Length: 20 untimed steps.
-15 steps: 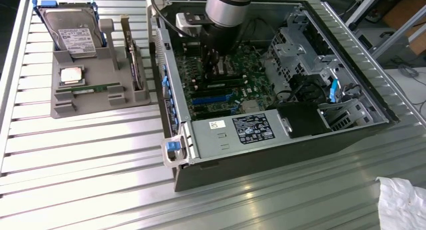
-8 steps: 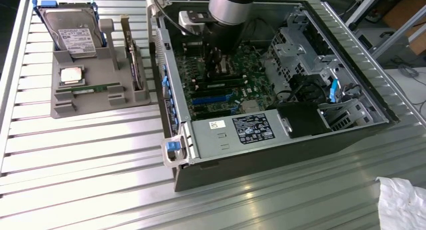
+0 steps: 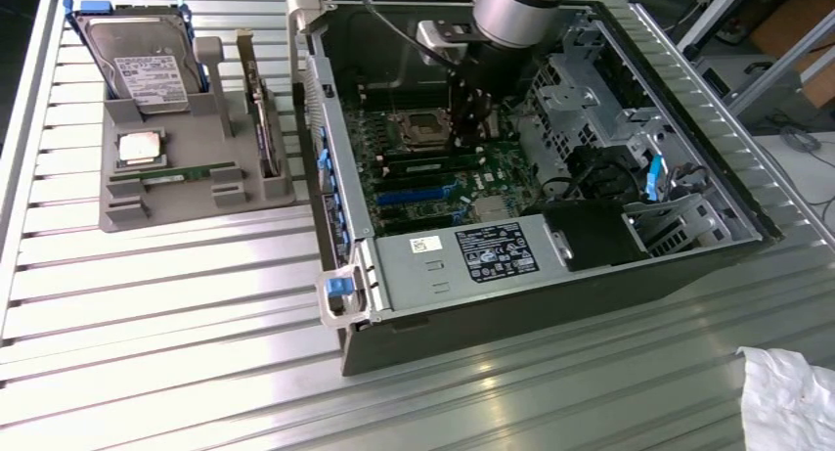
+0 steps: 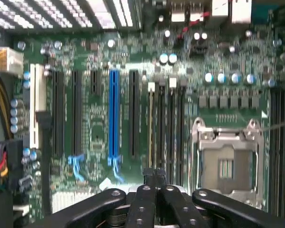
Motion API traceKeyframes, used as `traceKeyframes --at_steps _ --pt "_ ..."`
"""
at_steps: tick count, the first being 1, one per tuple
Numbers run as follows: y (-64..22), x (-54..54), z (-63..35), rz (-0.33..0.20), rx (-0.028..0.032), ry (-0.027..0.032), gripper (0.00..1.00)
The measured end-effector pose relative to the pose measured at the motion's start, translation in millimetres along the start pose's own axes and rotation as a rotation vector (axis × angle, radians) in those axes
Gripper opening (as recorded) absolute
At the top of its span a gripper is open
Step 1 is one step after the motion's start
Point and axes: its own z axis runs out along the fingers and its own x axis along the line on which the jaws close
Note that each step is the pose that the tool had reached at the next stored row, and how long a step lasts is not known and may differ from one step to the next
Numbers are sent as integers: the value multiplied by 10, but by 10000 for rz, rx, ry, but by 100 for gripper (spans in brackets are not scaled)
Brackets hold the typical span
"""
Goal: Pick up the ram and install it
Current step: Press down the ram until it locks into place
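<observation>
Your pincer (image 3: 472,113) is fully closed, fingers pressed together. In the wrist view the black fingers (image 4: 154,178) meet over the dark memory slots (image 4: 166,128) that run beside the empty processor socket (image 4: 226,161). You cannot tell from either view whether anything thin is caught between the tips; nothing green shows there.

Your arm (image 3: 519,11) comes down from above into the open computer case (image 3: 522,177), wrist roughly vertical, with the pincer pointing down at the motherboard (image 3: 444,177), close to the socket and the slots next to it. Whether the tips touch the board cannot be made out.

A ram stick (image 3: 176,174) lies flat in the grey holder (image 3: 170,197) on the tabletop (image 3: 196,353), on the exterior view's left of the case and well apart from your pincer. It sits in a groove just below the square silver processor chip (image 3: 141,148). The hard drive (image 3: 144,65) stands propped at the holder's far end.

In the wrist view, a blue expansion slot (image 4: 114,114) stands among black ones, away from the socket.
</observation>
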Motion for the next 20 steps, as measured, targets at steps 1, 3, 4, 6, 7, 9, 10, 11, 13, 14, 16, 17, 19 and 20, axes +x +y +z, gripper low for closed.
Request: traceKeyframes --at_steps 1,3,4,6,7,9,10,11,13,14,16,17,19,20 --pt "-45 0 -3 -1 -11 1 11" --pt "-172 1 -12 -1 -15 5 11" --pt "-193 1 -22 0 -15 9 11" --pt "-225 4 -55 1 -15 8 11" --pt "-327 5 -70 2 -15 5 11" --pt "-432 7 -78 2 -18 7 11" --pt "-467 7 -80 1 -20 7 11" --pt "-520 7 -84 1 -21 8 11" --pt "-550 9 -95 3 -21 8 11" --pt "-556 9 -104 3 -22 7 11" --pt "-595 11 -138 3 -22 8 11" --pt "-636 12 -147 4 -21 6 11" --pt "-729 13 -154 4 -22 8 11" --pt "-784 14 -157 3 -22 7 11"
